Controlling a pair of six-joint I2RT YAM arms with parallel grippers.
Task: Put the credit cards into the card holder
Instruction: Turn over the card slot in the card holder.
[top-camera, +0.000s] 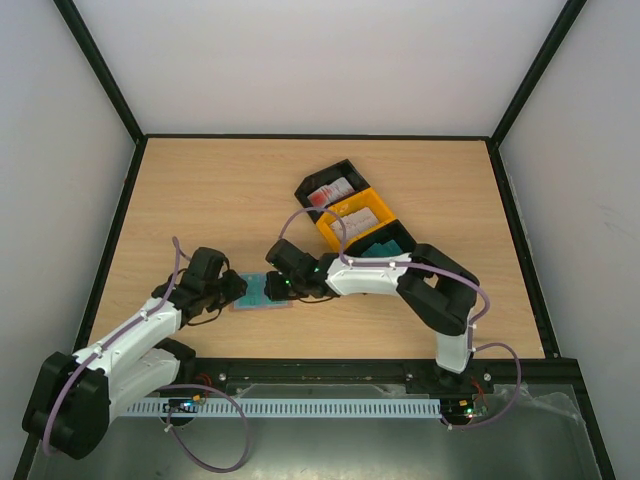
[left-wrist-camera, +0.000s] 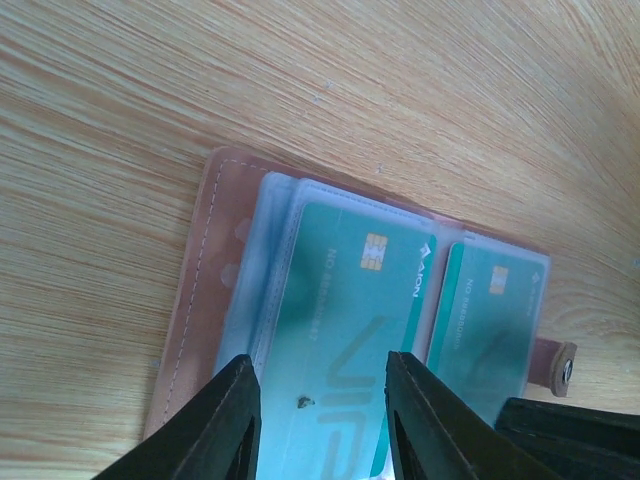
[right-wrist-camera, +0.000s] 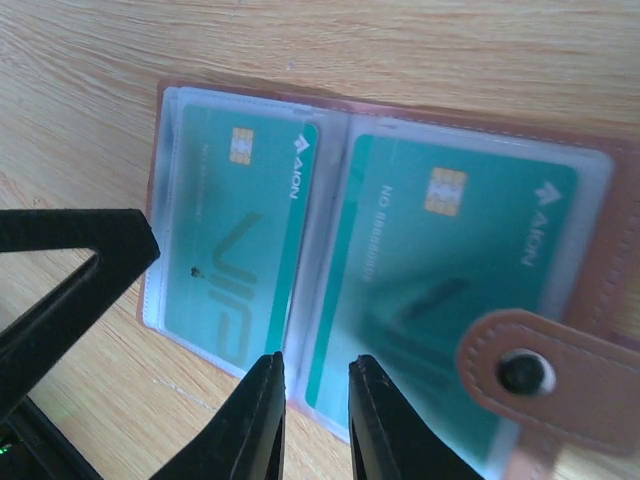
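The reddish-brown card holder (top-camera: 256, 292) lies open on the table near its front. In the left wrist view its leather edge (left-wrist-camera: 195, 300) frames clear pockets holding two teal credit cards (left-wrist-camera: 340, 320) (left-wrist-camera: 490, 320). The right wrist view shows the same two cards (right-wrist-camera: 235, 250) (right-wrist-camera: 450, 270) and the snap tab (right-wrist-camera: 530, 375). My left gripper (left-wrist-camera: 320, 410) is open, with its jaws just above the left card. My right gripper (right-wrist-camera: 312, 410) is open with a narrow gap, over the holder's middle fold at its edge. Both grippers (top-camera: 232, 288) (top-camera: 276, 284) meet at the holder.
A row of trays stands behind the right arm. A black tray (top-camera: 330, 190) holds white cards with red marks, a yellow tray (top-camera: 358, 216) holds pale cards, and another black tray (top-camera: 382, 244) holds teal cards. Black frame rails border the table.
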